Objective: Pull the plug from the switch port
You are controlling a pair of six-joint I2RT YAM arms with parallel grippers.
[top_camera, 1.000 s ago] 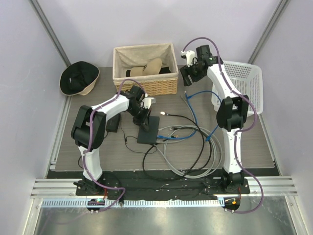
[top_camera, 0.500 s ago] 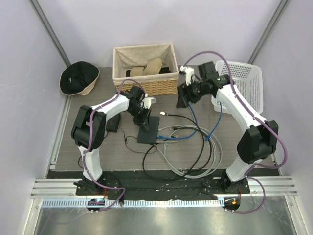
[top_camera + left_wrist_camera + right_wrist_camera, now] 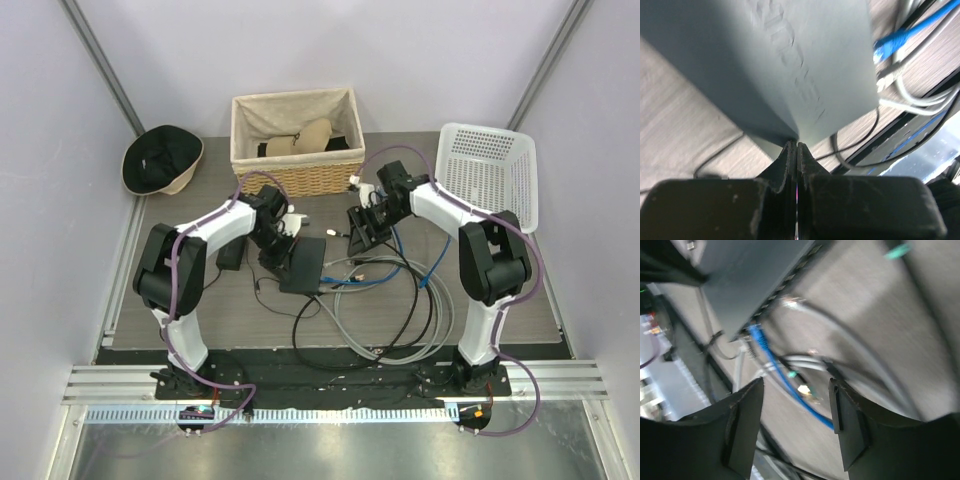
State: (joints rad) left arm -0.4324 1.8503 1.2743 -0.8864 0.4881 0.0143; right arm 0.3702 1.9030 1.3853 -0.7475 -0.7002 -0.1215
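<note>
The switch (image 3: 303, 266) lies on the tabletop (image 3: 190, 305), a flat matte black box between the two arms and in front of the wicker basket (image 3: 296, 150). One narrow edge carries a row of sockets. The switch port (image 3: 753, 329) at the end of that row has the blue plug (image 3: 756, 337) sitting against it, though I cannot tell how deep it is seated. A pale grey plug (image 3: 886, 76) sits just beside the blue one on the same edge. From there the blue cable (image 3: 420, 265) runs off to the right, across a loose tangle of grey cables (image 3: 385, 320) and black cables (image 3: 300, 325).

The left fingers (image 3: 792, 150) are pressed tightly together with nothing between them, and their tips touch a corner of the switch on the side away from the plugs. The right fingers (image 3: 745, 425) are spread apart and hold nothing. They hang above the cables just beside the plug edge, with the blue cable showing in the gap between them.

A small power brick (image 3: 231, 257) lies left of the switch. Further out, a white plastic basket (image 3: 490, 175) stands at the right, and a dark hat (image 3: 160, 160) lies at the far left corner.
</note>
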